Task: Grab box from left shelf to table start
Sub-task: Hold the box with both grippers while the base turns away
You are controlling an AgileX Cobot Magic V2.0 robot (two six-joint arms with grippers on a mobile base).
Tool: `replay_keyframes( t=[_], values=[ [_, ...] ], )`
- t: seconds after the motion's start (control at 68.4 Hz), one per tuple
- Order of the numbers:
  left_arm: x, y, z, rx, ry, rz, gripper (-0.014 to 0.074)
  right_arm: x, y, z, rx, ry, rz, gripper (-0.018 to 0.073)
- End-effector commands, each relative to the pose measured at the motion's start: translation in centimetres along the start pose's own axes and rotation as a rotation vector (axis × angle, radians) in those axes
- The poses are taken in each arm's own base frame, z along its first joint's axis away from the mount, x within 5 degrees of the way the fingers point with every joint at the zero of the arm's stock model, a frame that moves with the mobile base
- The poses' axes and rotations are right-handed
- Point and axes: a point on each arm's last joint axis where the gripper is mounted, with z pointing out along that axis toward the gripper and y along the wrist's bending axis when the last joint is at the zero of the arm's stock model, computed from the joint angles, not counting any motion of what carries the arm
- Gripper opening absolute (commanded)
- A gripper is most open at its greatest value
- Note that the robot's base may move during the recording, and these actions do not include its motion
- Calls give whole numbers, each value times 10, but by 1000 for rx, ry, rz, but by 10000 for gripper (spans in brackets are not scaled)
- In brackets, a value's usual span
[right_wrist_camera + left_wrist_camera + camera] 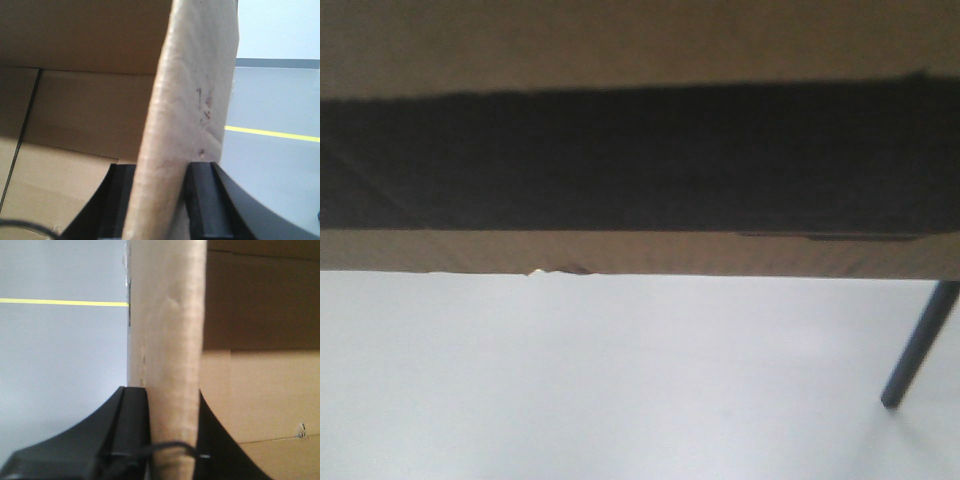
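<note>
Box (620, 160) fills upper front view, pale floor (570, 390) below; contact unclear. L gripper (172, 410) clamped on one cardboard wall, R gripper (160, 175) clamped on another. Grey floor (60, 355) w/ yellow line (60, 302) beyond.

Box (640, 50) shown in matt brown corrugated cardboard (panel (640, 160) printed black); floor (620, 380) rendered smooth, pale, matt.

I see grey floor (60, 370) with a yellow line (62, 302) at nine o'clock on the left wrist view. Out front, a dark slanted rod (918, 345) sits at four o'clock.
</note>
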Motion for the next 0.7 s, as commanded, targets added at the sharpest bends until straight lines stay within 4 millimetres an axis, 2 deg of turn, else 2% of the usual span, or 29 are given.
replay_keyframes(
  t=[0.0,0.687],
  values=[
    [-23,-6,-11,86,-209,-41,-92,-20,-4,-1,59,-154,-41,58],
    [-23,-6,-11,86,-209,-41,-92,-20,-4,-1,59,-154,-41,58]
  ],
)
